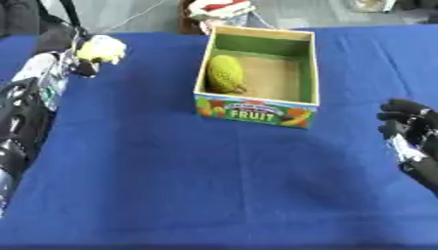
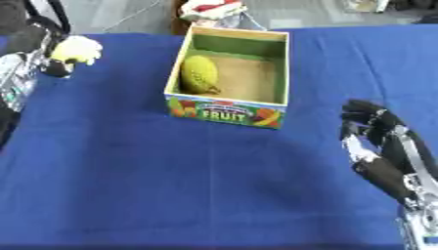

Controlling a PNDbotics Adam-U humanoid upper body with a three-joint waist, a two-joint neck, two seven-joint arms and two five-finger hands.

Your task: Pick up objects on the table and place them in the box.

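Observation:
An open cardboard box (image 1: 256,109) with a "FRUIT" label on its front stands at the middle back of the blue table (image 1: 197,176). A bumpy green-yellow fruit (image 1: 225,74) lies inside it against the left wall. At the far left my left hand (image 1: 81,62) is curled round a pale yellow round object (image 1: 102,49), held just above the table and well left of the box. My right hand (image 2: 369,128) hovers at the right edge, fingers up and relaxed, holding nothing.
Past the table's far edge sits a red and white item (image 1: 218,9) behind the box. My left arm (image 1: 26,112) runs along the left edge of the table.

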